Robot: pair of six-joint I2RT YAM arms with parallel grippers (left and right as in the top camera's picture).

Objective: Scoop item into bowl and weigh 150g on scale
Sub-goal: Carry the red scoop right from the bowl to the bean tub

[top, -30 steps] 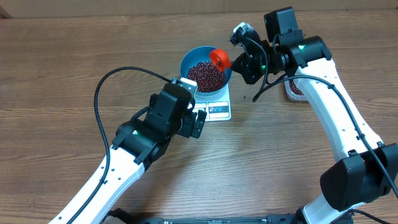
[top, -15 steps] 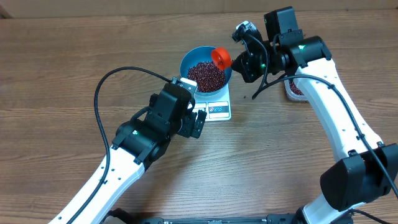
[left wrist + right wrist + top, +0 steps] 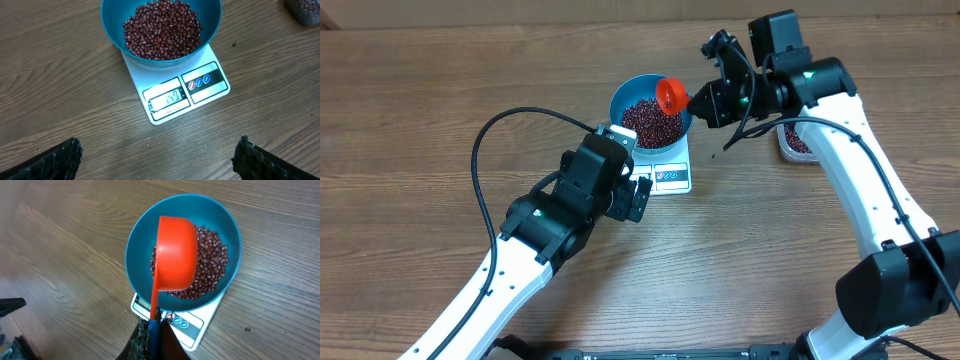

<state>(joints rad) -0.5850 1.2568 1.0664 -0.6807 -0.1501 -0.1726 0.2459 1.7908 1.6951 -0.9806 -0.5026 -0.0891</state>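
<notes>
The blue bowl (image 3: 620,100) stands on the white scale (image 3: 670,178), holding a heap of dark red beans (image 3: 648,120). My right gripper (image 3: 705,100) is shut on the handle of a red scoop (image 3: 669,94), which hangs tilted over the bowl's right side. In the right wrist view the scoop (image 3: 175,252) covers part of the beans (image 3: 212,262) inside the bowl (image 3: 134,250), with the gripper (image 3: 154,332) below. My left gripper (image 3: 160,160) stands open over bare table, just in front of the scale (image 3: 210,85), whose display (image 3: 170,98) reads 149.
A clear tub (image 3: 794,142) with more beans sits right of the scale, partly under my right arm; its corner (image 3: 306,10) shows in the left wrist view. A black cable (image 3: 485,150) loops over the table at the left.
My right wrist has turned and lifted slightly, shifting the red scoop a little left over the bowl. The left arm has not moved.
</notes>
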